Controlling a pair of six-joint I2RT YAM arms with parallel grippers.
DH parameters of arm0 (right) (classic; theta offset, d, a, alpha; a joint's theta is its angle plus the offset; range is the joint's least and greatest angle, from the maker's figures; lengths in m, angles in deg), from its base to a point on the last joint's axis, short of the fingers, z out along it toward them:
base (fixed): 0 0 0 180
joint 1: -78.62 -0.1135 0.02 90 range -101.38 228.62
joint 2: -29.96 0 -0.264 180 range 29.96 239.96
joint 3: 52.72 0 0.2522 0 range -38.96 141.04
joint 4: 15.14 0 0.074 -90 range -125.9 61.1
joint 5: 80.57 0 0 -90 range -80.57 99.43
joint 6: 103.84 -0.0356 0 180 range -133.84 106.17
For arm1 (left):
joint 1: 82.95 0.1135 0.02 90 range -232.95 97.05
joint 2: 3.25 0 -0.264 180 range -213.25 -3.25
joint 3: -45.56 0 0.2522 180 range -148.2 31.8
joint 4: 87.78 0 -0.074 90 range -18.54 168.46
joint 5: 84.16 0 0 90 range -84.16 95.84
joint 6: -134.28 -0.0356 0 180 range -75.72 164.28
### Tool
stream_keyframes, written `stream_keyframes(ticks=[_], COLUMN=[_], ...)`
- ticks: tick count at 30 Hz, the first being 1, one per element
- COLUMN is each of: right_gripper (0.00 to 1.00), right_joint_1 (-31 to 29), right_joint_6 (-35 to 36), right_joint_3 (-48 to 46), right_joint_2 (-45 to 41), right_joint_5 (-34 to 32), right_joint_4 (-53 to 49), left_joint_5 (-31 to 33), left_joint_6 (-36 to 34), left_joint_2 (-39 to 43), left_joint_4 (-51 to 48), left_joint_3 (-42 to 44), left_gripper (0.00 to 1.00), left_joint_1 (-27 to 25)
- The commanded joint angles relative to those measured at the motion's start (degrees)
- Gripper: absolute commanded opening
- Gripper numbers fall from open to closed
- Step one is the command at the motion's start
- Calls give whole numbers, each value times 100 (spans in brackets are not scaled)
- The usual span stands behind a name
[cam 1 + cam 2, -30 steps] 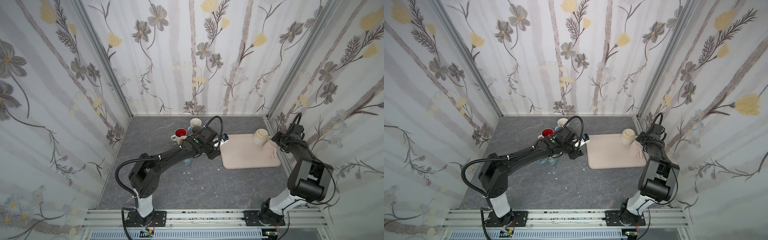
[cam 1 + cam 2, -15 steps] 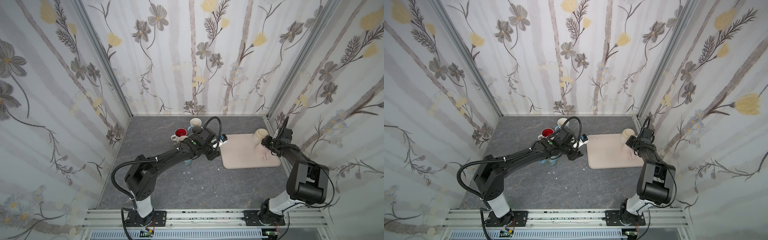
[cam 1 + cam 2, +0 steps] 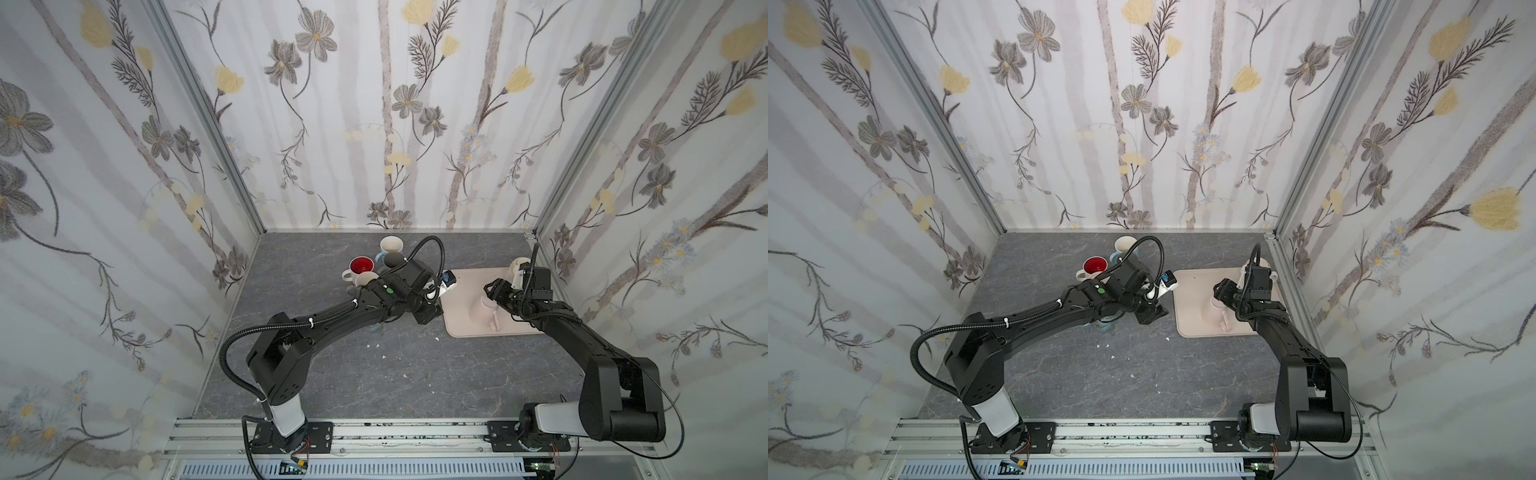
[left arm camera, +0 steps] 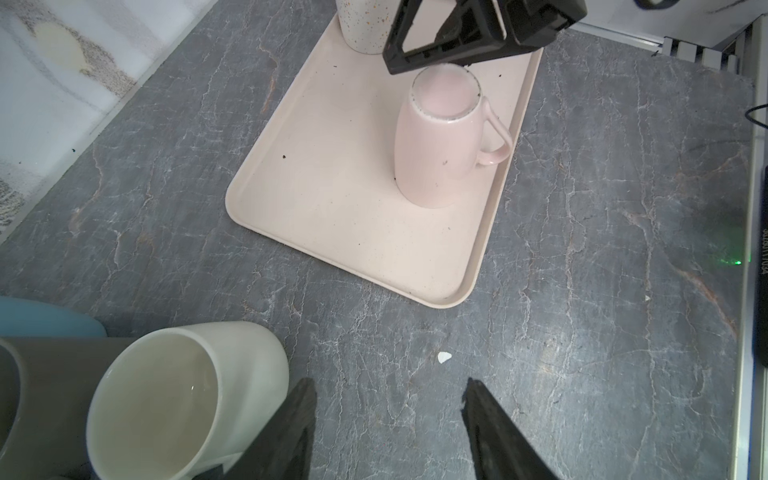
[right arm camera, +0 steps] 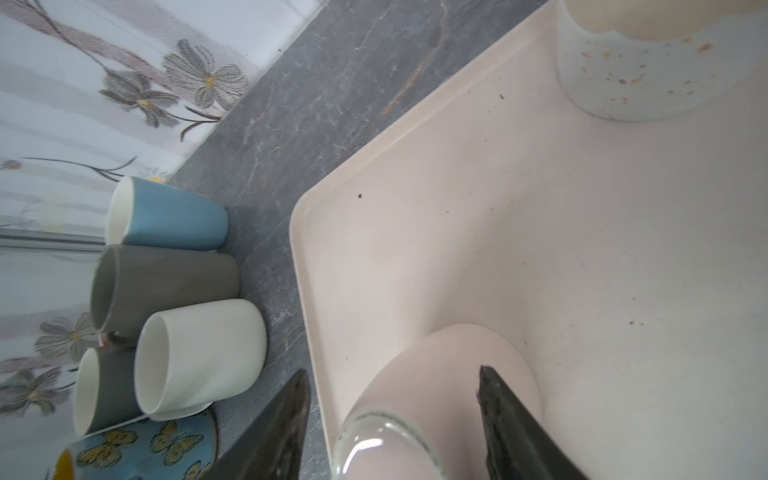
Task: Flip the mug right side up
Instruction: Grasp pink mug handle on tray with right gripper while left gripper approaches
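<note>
I have the pale pink ceramic mug [image 4: 436,149] standing upside down on the pale pink rectangular tray [image 4: 332,199], base up and rim down on the tray floor. In both top views the mug [image 3: 482,307] sits about midway along the tray, toward its near edge, with the handle turned to the near side. The tray lies on the grey marbled bench [image 3: 374,374], at the far right.

My right pincer [image 5: 394,372] hangs directly over the mug's upturned base. Its jaws stand wide, one to each side of the base in the right wrist view. One finger [image 5: 282,432] is clear of the mug. The other overlaps the mug's wall there, and I cannot tell whether it touches.

My left pincer [image 4: 390,386] is also wide, with only bare bench between its jaws. It hovers left of the tray, just beside a plain white glossy mug [image 4: 178,399].

A white speckled mug [image 4: 361,25] stands on the tray's far right corner, apart from the pink one. Left of the tray, more upright mugs stand close together on the bench: a white mug with a red inside [image 3: 360,264], a grey mug [image 5: 162,286], a blue mug with a white inside [image 5: 166,212] and a blue mug with butterflies [image 5: 145,449].
</note>
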Motion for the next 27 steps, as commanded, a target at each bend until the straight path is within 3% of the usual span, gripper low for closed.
stream_keyframes(ticks=[1, 15, 27], right_gripper=[64, 67, 62], right_joint_1=[-65, -124, -367], right_joint_6=[-83, 1593, 1779], right_joint_3=[27, -285, -540], right_joint_2=[-221, -1423, -843], right_joint_5=[191, -604, -471], right_joint_4=[-3, -1358, -1314], left_joint_5=[16, 32, 49], left_joint_6=[171, 272, 372], left_joint_2=[6, -303, -471], left_joint_4=[225, 174, 48], left_joint_3=[19, -246, -379], left_gripper=[57, 57, 57], left_joint_1=[-119, -394, -477])
